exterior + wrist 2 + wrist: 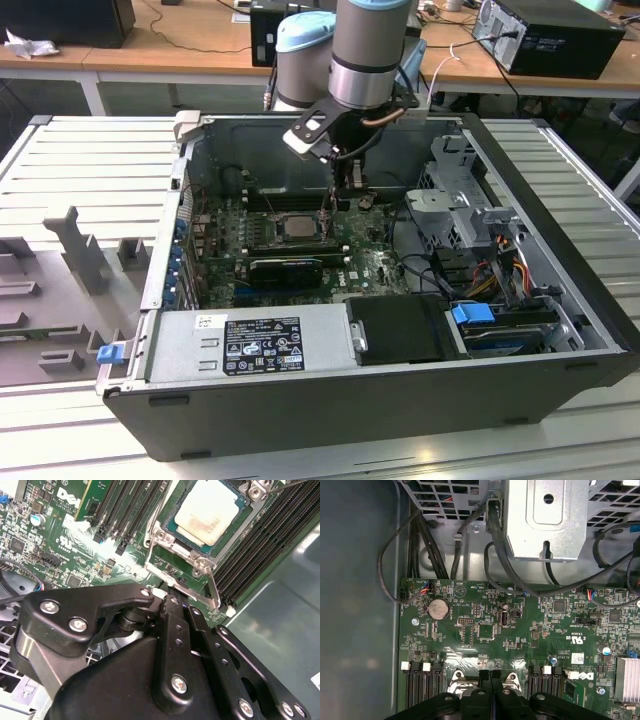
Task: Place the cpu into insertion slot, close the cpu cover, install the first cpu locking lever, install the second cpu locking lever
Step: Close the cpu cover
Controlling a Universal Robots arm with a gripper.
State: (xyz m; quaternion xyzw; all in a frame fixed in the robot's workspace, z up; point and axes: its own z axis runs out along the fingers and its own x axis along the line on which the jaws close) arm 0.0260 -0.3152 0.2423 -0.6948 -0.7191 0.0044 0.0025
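Observation:
The cpu (207, 512) lies flat in the insertion slot (160, 536), its pale metal face up. In the exterior view the cpu (297, 226) sits mid-board inside the open case. The cpu cover (212, 587), a thin silvery frame, stands tilted up off the slot on the side nearest my gripper. My gripper (180, 605) is just behind the cover's raised edge, with its black fingers pressed together and nothing between them; I cannot tell if they touch the cover. The fingers (485, 676) also meet over the socket's edge, and the gripper (335, 205) hangs beside the slot.
Long black RAM slots (260, 535) flank the socket on both sides. A metal drive cage (455, 190) with cables stands at the exterior view's right, and the power supply (250, 345) lies along the case front. A coin battery (438, 608) sits on the board.

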